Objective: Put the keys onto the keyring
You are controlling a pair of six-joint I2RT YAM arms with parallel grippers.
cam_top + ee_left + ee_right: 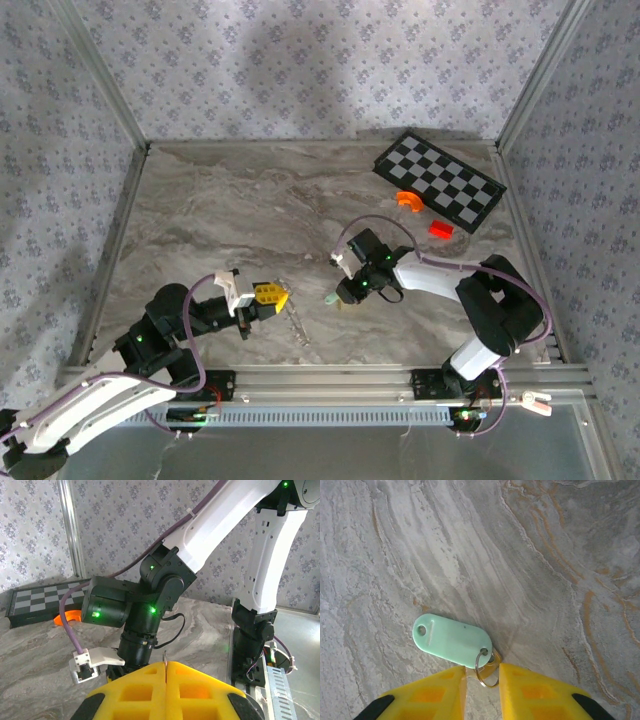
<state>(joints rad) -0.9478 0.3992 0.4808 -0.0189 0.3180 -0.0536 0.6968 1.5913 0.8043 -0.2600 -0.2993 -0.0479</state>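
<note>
Keyring on the marble surface, joined to a mint tag, lying between the right gripper's yellow fingers; narrow gap, contact unclear. Right arm bent at the elbow, reaching left toward mid-surface, wrist pointing down at a slant. Left arm raised, stretched rightward, left gripper level, pressed together on a key seen edge-on as a thin metal sliver.

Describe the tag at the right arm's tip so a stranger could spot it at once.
On the marble table, find the right arm's pincer near the middle; the tag lies at its tip. It is a mint-green oval with a small wire ring at one end, unlike the orange piece and red piece by the checkered board.
</note>
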